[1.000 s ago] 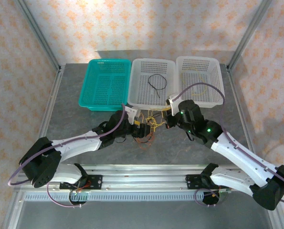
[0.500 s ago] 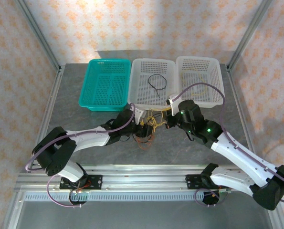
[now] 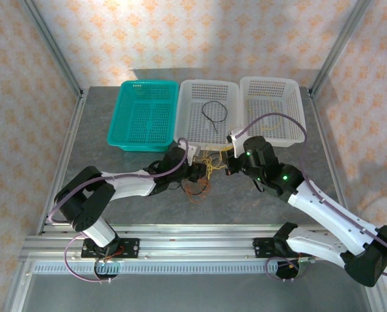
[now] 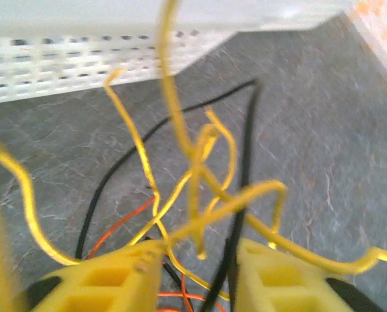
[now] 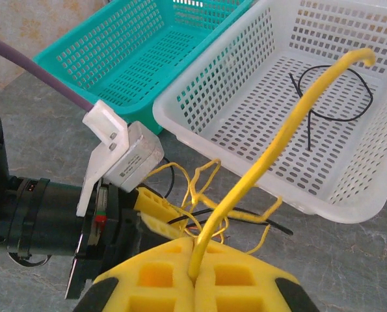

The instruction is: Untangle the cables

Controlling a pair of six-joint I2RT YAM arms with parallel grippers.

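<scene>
cables (image 3: 205, 174): tangled heap on table (image 3: 95, 156), just by white basket (image 3: 206, 83) | left claw (image 4: 196, 273): a bit spread, wires between its fingers | right claw (image 5: 194, 270): pressed together, pinching yellow cable (image 5: 271, 149) | black cable (image 3: 213, 114): in white basket

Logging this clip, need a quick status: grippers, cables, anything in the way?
Right gripper shut on a yellow cable. Left gripper partly open, tangle strands between its jaws. White basket close behind, one black cable in it.
</scene>
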